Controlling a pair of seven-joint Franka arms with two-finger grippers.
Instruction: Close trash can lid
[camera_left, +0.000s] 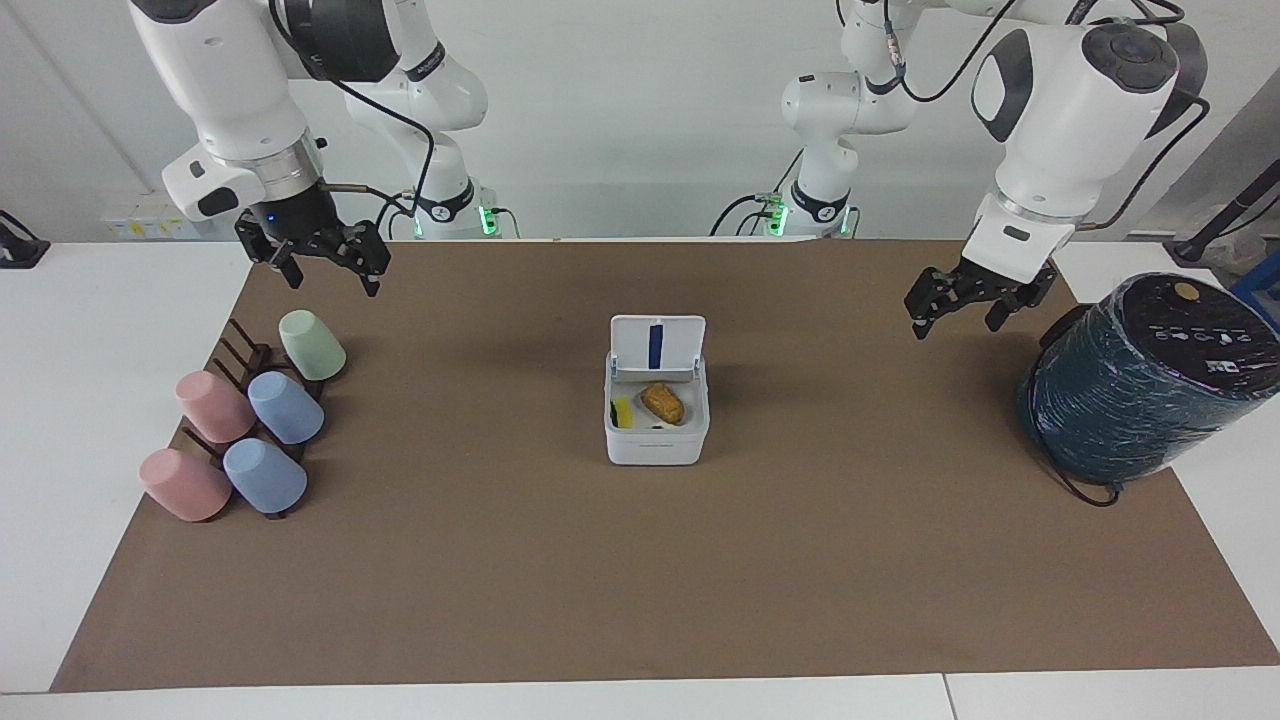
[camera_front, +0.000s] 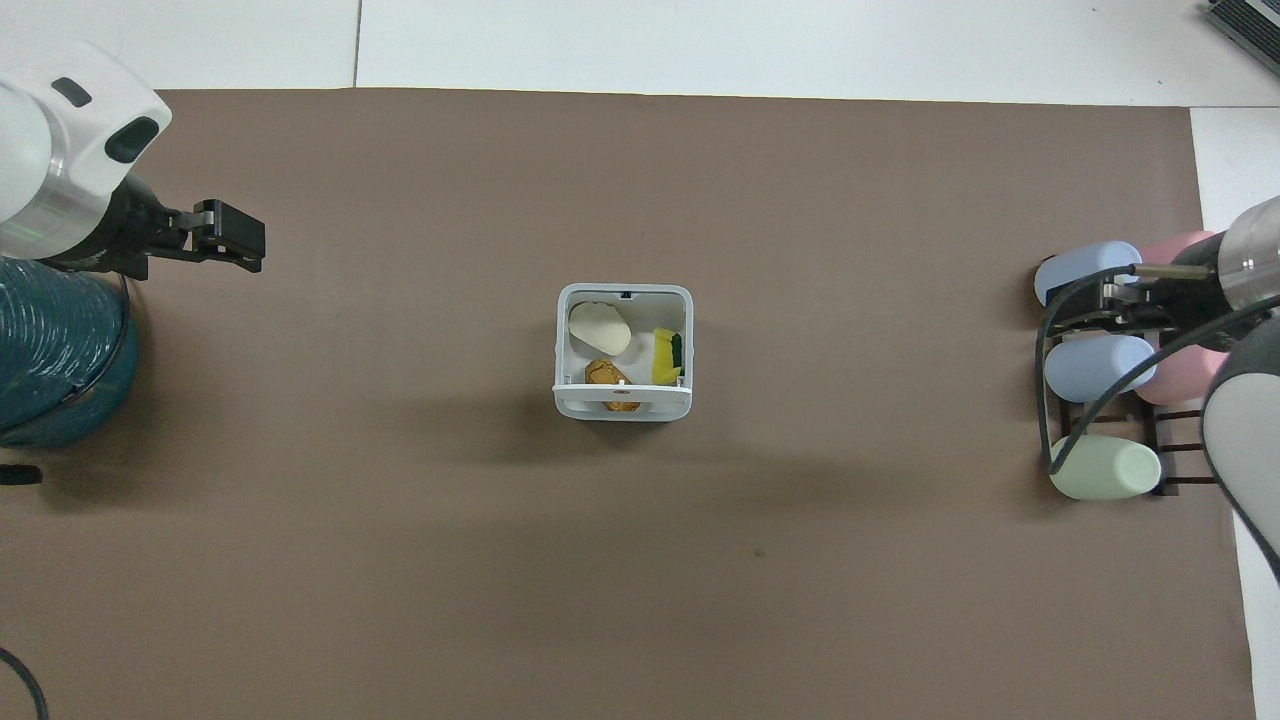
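The small white trash can stands in the middle of the brown mat, also in the overhead view. Its lid stands upright on the side nearer the robots, open, with its blue stripe showing. From above the lid is seen edge-on. A brown item, a yellow-green item and a cream item lie inside. My left gripper hangs open and empty over the mat beside the teal cylinder. My right gripper hangs open and empty over the cup rack, waiting.
A large dark teal wrapped cylinder stands at the left arm's end of the table. A dark rack with pink, blue and green cups sits at the right arm's end.
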